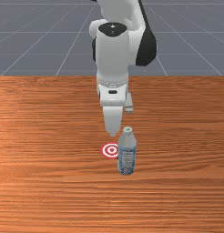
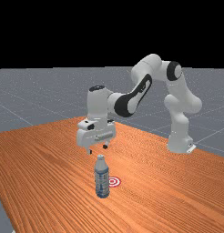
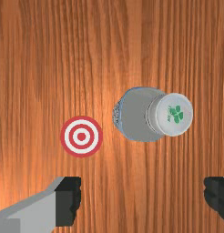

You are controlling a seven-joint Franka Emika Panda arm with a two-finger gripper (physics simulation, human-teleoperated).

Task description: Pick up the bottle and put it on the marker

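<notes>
Orange-brown wood [image 1: 50, 195] bears an upright bottle [image 1: 127, 156] near the marker [image 3: 81, 136], the fingers [image 1: 113, 133] apart.

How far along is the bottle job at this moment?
Neither the lift nor the placing looks done: the bottle stands upright on the table, beside the marker, with bare wood between them. Nothing is in hand; the fingers are open above the bottle's height. Left to do: grip, lift, set it on the marker.
</notes>
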